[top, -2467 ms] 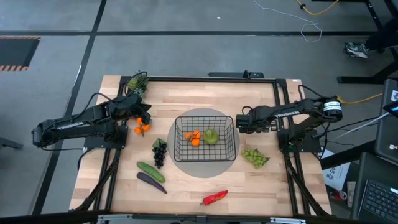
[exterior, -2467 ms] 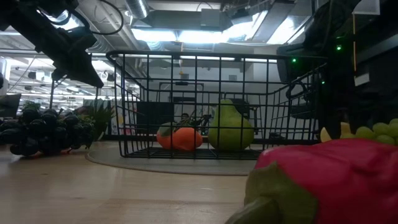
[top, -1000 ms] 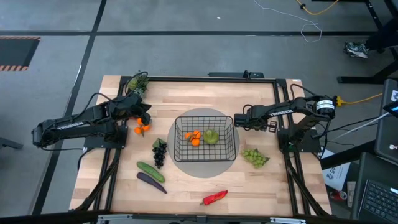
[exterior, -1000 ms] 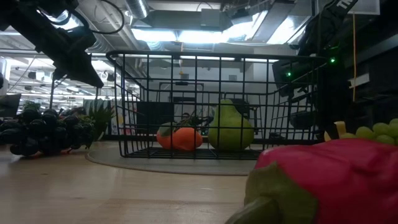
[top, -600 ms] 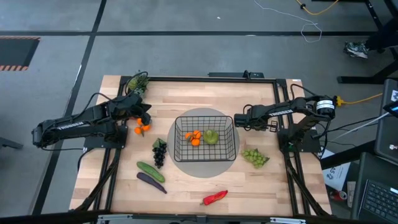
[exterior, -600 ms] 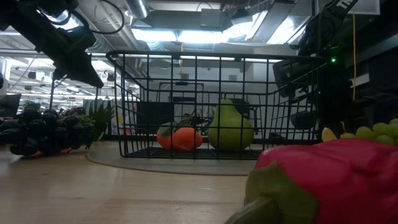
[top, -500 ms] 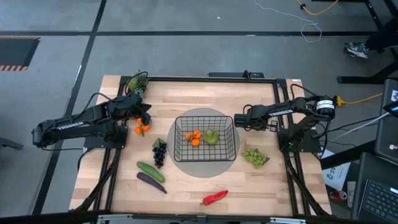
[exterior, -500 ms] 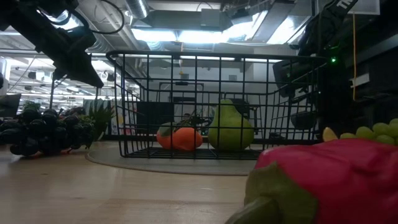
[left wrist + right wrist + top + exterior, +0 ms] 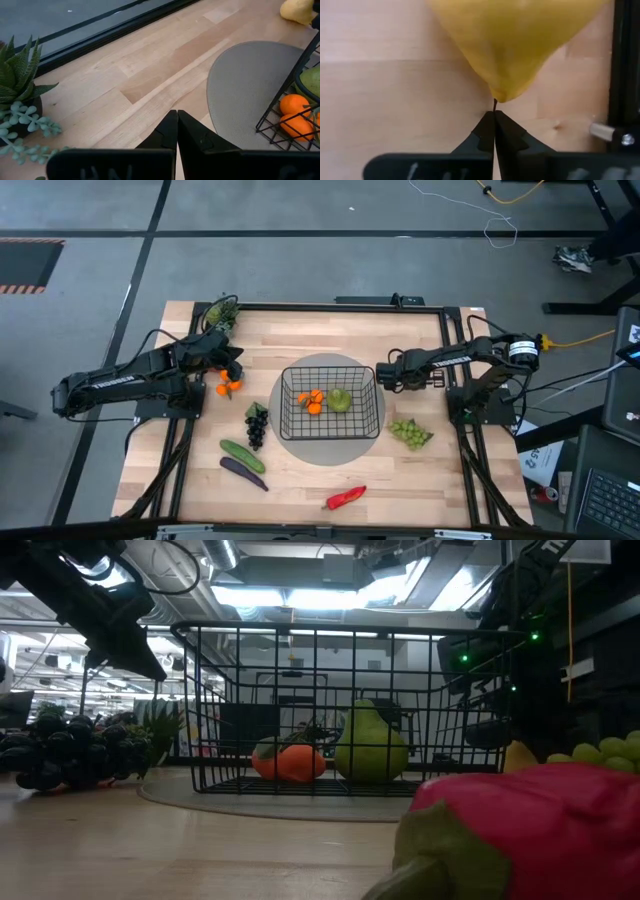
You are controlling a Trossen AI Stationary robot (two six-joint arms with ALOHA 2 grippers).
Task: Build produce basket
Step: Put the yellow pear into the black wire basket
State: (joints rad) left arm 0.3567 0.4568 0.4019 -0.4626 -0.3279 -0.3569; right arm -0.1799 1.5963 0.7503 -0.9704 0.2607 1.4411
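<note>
The black wire basket (image 9: 352, 420) stands on a round grey mat (image 9: 330, 362) mid-table, with a green pear (image 9: 340, 399) and oranges (image 9: 313, 401) inside. My right gripper (image 9: 383, 374) is low beside the basket's right rim, shut at the yellow lemon (image 9: 512, 45). The arm hides the lemon from above. My left gripper (image 9: 238, 370) is shut and holds nothing, left of the basket above loose oranges (image 9: 228, 387). Dark grapes (image 9: 257, 425), cucumber (image 9: 242, 455), eggplant (image 9: 243, 472), red pepper (image 9: 346, 498) and green grapes (image 9: 410, 432) lie on the table. My right gripper has its two fingertips (image 9: 487, 125) closed on the very tip of the lemon's pointed end (image 9: 497, 96). Only the free ends of the fingers reach it. The fingers come low, from the table's right side. Whether the lemon still rests on the table, I cannot tell.
A small potted plant (image 9: 222, 310) stands at the far left corner, behind my left gripper. The right arm's black mount rail (image 9: 622, 65) runs close beside the lemon. Bare wood lies along the far edge and near the front right.
My right gripper has shut its fingers at the lemon's pointed end without shifting along the table. In the low view the lemon's end now shows a little further left than before.
</note>
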